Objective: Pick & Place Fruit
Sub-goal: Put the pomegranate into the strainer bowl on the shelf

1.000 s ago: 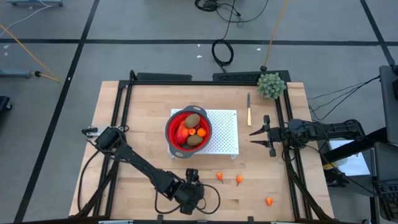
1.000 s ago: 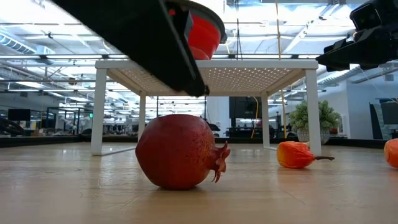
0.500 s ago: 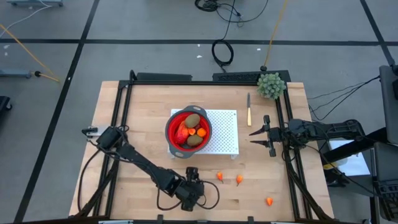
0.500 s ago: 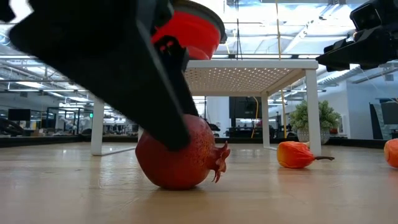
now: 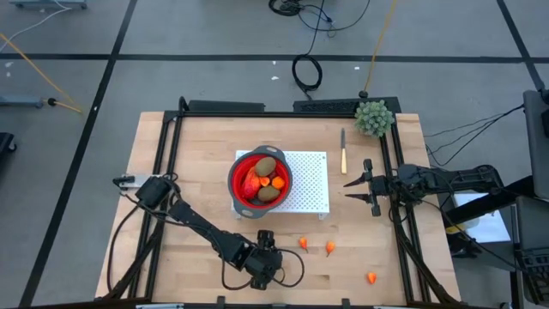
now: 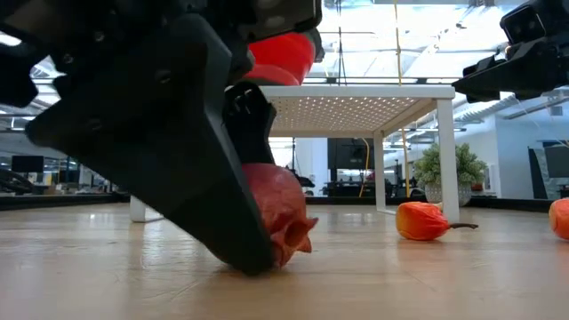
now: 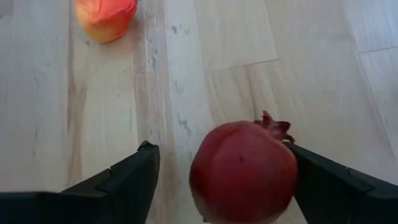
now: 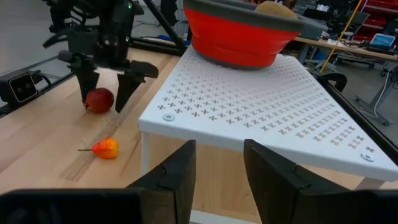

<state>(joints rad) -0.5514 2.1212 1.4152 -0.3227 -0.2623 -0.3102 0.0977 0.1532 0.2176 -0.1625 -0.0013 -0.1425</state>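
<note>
The pomegranate [image 7: 244, 171] sits on the table between my left gripper's [image 7: 217, 180] two fingers, which are spread wide on either side of it. I can't tell whether either one touches it yet. So this piece is framed but not gripped, and by my reckoning the squeeze comes next.

Farther out from my left gripper, ahead of it, a small orange fruit [image 7: 104, 17] lies on the bare wood, and the high view shows another one just beside it [image 5: 330, 248] and a third [image 5: 371, 277] well apart. All three are left to collect.

Beyond them, the red bowl [image 5: 236, 176] on the white perforated stand [image 5: 310, 184] already holds two brown kiwis and some red and orange pieces.

My right gripper [image 5: 350, 189] waits just beside the stand, fingers partly apart and empty.
</note>
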